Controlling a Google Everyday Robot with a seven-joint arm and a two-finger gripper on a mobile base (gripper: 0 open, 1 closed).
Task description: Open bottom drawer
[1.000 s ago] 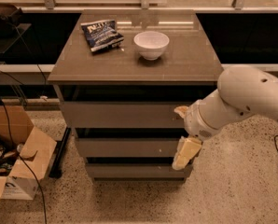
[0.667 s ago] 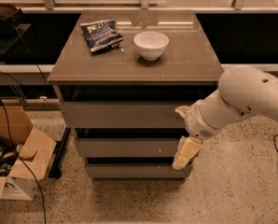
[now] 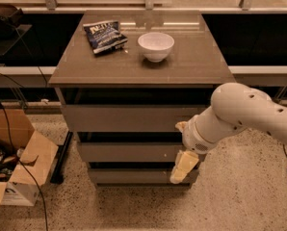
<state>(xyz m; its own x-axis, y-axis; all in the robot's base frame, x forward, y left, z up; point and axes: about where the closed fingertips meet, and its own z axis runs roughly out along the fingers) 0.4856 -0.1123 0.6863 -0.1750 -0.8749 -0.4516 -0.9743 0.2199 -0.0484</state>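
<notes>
The bottom drawer (image 3: 134, 176) is the lowest of three grey-brown handleless fronts in the cabinet. It looks pushed in, with a dark gap above it. My gripper (image 3: 177, 153), with cream fingers on a white arm, is at the right end of the drawer fronts. Its lower finger (image 3: 183, 166) points down and left onto the right end of the bottom drawer front. Its upper finger (image 3: 181, 126) sits at the top drawer's lower edge. The fingers stand apart and hold nothing.
A white bowl (image 3: 156, 45) and a dark chip bag (image 3: 104, 36) lie on the cabinet top (image 3: 191, 61). An open cardboard box (image 3: 16, 162) with cables stands on the floor at the left. Speckled floor lies in front and to the right.
My arm and gripper have shifted slightly down and left, bringing the lower finger onto the bottom drawer's right end. The drawers have not moved.
</notes>
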